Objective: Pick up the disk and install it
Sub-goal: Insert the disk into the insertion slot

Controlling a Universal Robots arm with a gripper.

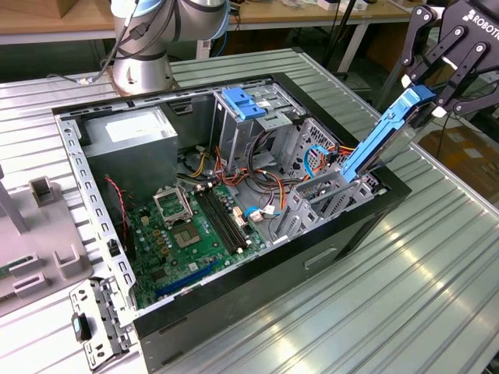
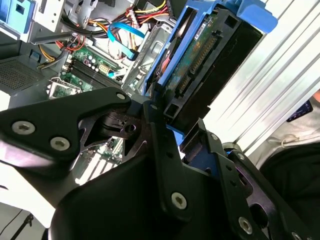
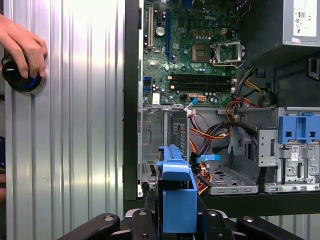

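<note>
Install step in hand. Black robot hand (image 1: 427, 105) clamped on the silver disk with blue plastic rails (image 1: 382, 139), tilted, its lower end at the grey metal drive bay (image 1: 327, 195) along the open black computer case's (image 1: 257, 288) edge. Seating likely needs the rails aligned with the bay.

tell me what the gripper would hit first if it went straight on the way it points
Probably the grey drive bay: the gripper, shut on the disk, points down along it, and the disk's lower end is at that bay. Depth is unclear.

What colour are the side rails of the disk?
Blue, best seen in the exterior view, where the gripper holds the disk.
</note>
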